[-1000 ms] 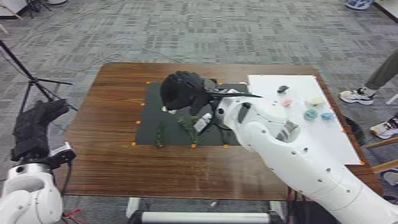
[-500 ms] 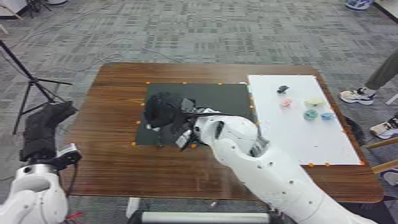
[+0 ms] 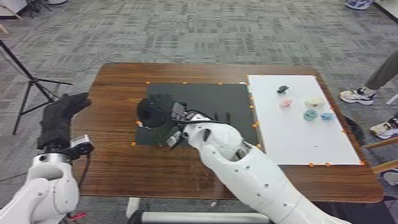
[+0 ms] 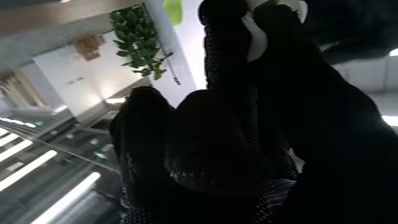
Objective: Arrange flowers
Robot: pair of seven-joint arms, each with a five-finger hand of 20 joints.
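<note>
The right hand has shifted leftward over the dark mat, its grip impossible to tell.

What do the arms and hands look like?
Left arm and right arm: rounded white shells, small dark spots on the right. Left hand and right hand: gloved in black fabric, mesh-textured on the right one. A dark cable runs beside the left arm.

Four pale flowers, two sheets
</note>
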